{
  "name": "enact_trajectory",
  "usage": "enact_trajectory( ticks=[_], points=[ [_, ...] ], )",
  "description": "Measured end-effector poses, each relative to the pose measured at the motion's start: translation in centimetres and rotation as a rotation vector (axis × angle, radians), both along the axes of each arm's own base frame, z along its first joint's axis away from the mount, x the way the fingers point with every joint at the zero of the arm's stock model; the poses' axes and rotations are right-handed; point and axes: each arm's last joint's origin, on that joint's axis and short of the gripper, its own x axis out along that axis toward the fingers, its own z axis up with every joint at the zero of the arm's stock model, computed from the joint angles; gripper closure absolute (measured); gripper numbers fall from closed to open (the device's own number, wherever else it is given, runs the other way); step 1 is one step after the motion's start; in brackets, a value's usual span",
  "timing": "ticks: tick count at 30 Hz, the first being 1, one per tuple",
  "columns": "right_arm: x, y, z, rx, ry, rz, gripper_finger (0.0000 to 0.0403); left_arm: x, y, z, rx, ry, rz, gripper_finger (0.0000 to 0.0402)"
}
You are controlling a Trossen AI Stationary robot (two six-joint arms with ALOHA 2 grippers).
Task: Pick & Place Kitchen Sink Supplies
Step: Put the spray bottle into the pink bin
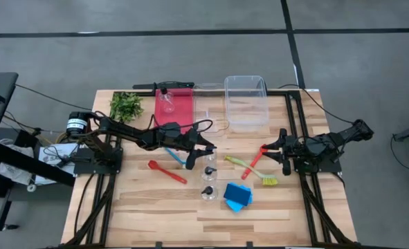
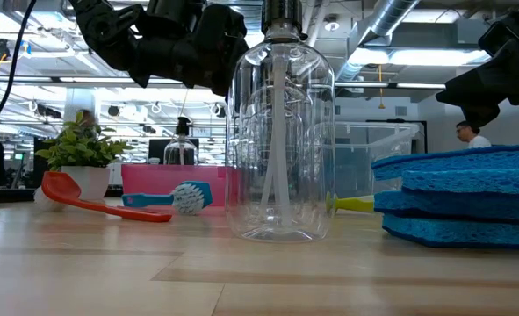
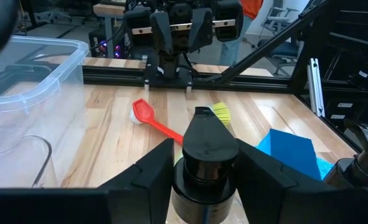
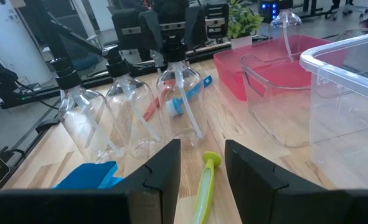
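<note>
Clear bottle (image 1: 210, 166) with a black cap (image 3: 205, 149), standing upright near the centre of the tabletop (image 1: 142, 207), its long axis vertical. It is the farthest of three bottles in a short row: a second bottle (image 1: 207, 181) and a third bottle (image 1: 209, 193) stand just beside it toward 6 o'clock in the high view, and a fourth bottle (image 1: 167, 102) stands in the red bin (image 1: 180, 111) toward 11 o'clock. The left gripper (image 1: 205, 156) reaches in from 9 o'clock; the left wrist view shows its two fingers (image 3: 140, 177) set on either side of the cap and neck, close around it, though whether the pads already bear on the plastic cannot be told. The coming move appears to turn on this: the bottle lies directly between the left fingers, so a straight squeeze and vertical lift would suit. The left arm is clearly the nearer. Blue sponges (image 1: 237, 196) lie stacked at 5 o'clock from the bottle, a yellow-green brush (image 1: 252, 171) at 3 o'clock, a red utensil (image 1: 167, 171) at 8 o'clock, a blue brush (image 1: 176, 157) at 9 o'clock. The right gripper (image 1: 276, 151) waits at 3 o'clock, fingers (image 4: 162, 171) parted and empty, over one end of a second red utensil. The clear bins (image 1: 246, 102) stand at 1 o'clock.
</note>
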Motion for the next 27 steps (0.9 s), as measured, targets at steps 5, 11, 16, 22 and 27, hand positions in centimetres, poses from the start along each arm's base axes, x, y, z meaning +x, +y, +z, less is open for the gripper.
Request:
enact_trajectory(
  ticks=[5, 11, 16, 22, 27],
  points=[
    [0.0, 0.0, 0.0, 0.000, 0.000, 0.000, 0.0284, 0.0, 0.0, 0.0, 0.000, 0.000, 0.000, 0.0262],
    [0.0, 0.0, 0.0, 0.000, 0.000, 0.000, 0.0284, 0.0, 0.0, 0.0, 0.005, -0.002, 0.000, 0.0250],
    [0.0, 0.0, 0.0, 0.000, 0.000, 0.000, 0.0284, -0.1, 0.0, 0.4, 0.008, -0.016, -0.001, 0.0255],
    [0.0, 0.0, 0.0, 0.000, 0.000, 0.000, 0.0284, -0.4, 0.4, 1.1, 0.020, -0.040, 0.010, 0.0257],
    [0.0, 0.0, 0.0, 0.000, 0.000, 0.000, 0.0284, -0.6, 0.4, 1.7, 0.025, -0.062, 0.010, 0.0244]
  ],
)
